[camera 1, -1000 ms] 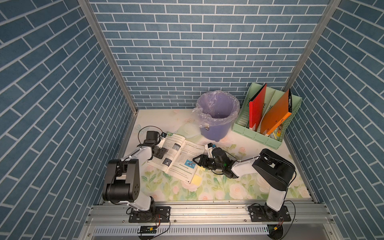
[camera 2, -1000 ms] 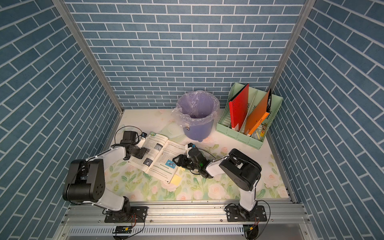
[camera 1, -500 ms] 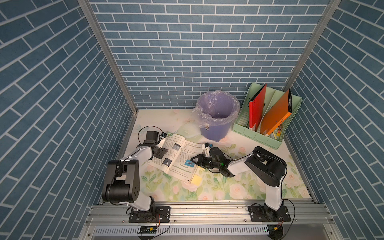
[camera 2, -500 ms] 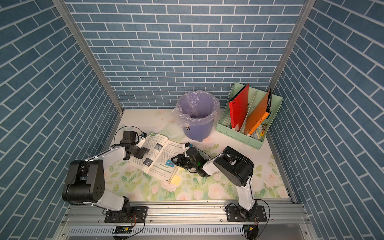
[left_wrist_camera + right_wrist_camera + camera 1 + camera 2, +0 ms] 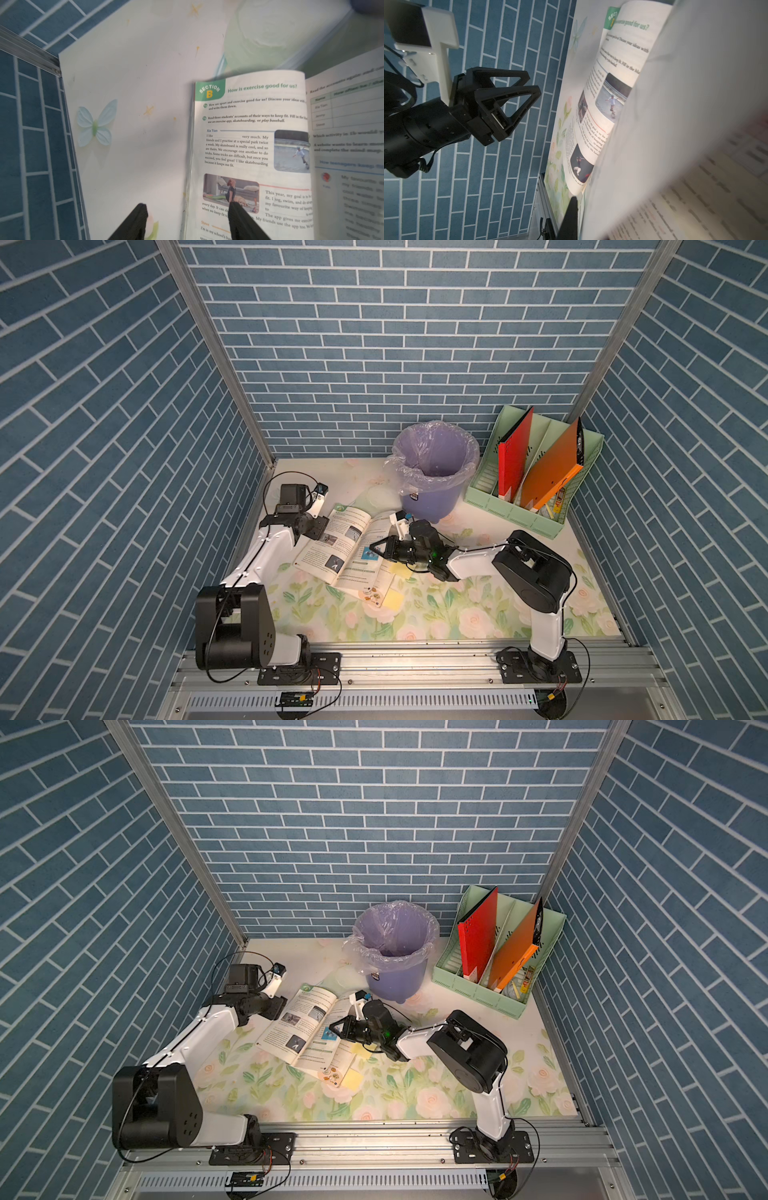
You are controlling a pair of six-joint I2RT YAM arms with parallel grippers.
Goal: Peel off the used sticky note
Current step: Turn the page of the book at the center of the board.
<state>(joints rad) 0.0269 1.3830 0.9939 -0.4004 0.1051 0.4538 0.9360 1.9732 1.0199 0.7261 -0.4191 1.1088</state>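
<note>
Two tools near the book [image 5: 332, 549]. Shows the sticky note [image 5: 400, 569] at the right page edge, frame centre, just lower right of the right tool [image 5: 372, 549], the nearer one, closure unclear; left tool [image 5: 188, 204] open.

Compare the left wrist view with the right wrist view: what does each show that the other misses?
Left wrist only: the right-hand page's ruled name table. Right wrist only: the left arm's whole black claw from outside, its white camera bracket, and a blurred white page lifted near the lens. Both: the open textbook's "How is exercise good for us?" page with its skateboarder photo.
</note>
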